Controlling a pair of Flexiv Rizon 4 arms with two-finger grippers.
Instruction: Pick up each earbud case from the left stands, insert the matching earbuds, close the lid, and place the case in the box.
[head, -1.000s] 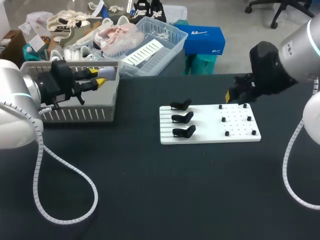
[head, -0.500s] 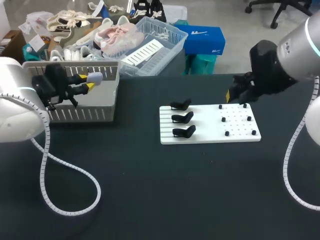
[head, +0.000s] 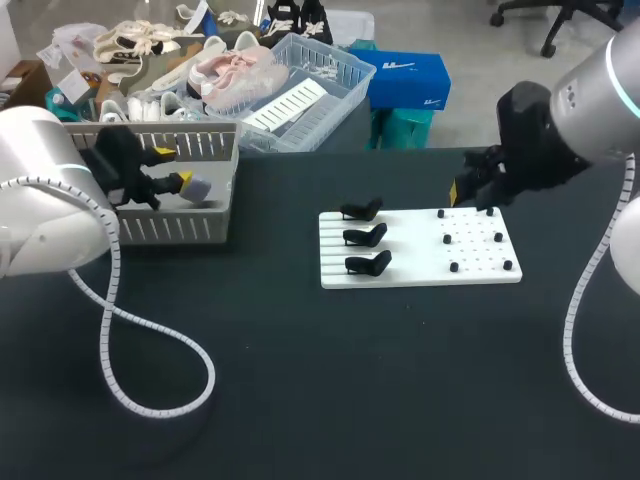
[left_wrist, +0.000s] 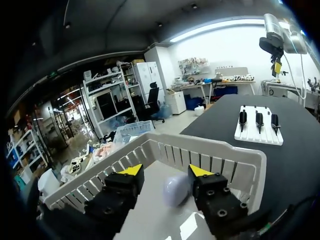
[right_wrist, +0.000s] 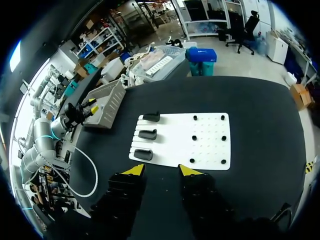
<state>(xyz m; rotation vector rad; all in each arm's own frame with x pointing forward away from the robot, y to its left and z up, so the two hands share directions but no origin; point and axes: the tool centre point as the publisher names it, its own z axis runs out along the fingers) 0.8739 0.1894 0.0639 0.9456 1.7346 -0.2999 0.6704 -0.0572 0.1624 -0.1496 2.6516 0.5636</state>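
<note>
the white box (head: 205, 232) sits upper left in the head view to take finished cases. the left gripper (head: 172, 168) hangs over it, fingers spread wide, the earbud case (head: 198, 187) loose against one fingertip, likely released. the right gripper (right_wrist: 161, 171), fingers apart and empty, hovers by the stand board (head: 410, 250), mid-right.

One white board (head: 410, 250) carries three black stands (head: 368, 235) in a single column and six small black pegs (head: 446, 238) (two columns of three). There is one white slatted box (head: 180, 228) and one pale earbud case (head: 197, 187). Two grippers show, the left gripper (head: 170, 168) and the right gripper (right_wrist: 161, 170), each with two yellow tips (right_wrist: 133, 170).
</note>
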